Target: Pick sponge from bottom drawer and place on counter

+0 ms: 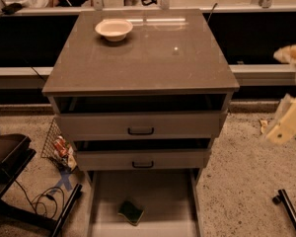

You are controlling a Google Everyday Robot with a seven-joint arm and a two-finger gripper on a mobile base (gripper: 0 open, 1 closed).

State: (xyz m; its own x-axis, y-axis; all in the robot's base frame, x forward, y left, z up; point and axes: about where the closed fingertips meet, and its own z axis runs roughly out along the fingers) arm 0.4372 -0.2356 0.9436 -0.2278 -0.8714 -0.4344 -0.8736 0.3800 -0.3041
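Observation:
The sponge (pixel 131 211), dark green on top with a yellow edge, lies on the floor of the bottom drawer (pixel 104 201). That drawer is pulled out, a pale-grey shallow tray at the foot of the cabinet. The counter (pixel 148 58) is the glossy grey-brown top of the cabinet. My gripper (pixel 288 122) shows only as pale cream parts at the right edge of the view. It is higher than the counter top, well right of the cabinet and far from the sponge.
A white bowl (pixel 114 29) stands on the counter's back left. The two upper drawers (pixel 140 125) with black handles stand slightly open. A wire basket (pixel 56 144), cables and a black stand (pixel 10 157) are on the floor to the left. A black bar (pixel 288 209) lies at the lower right.

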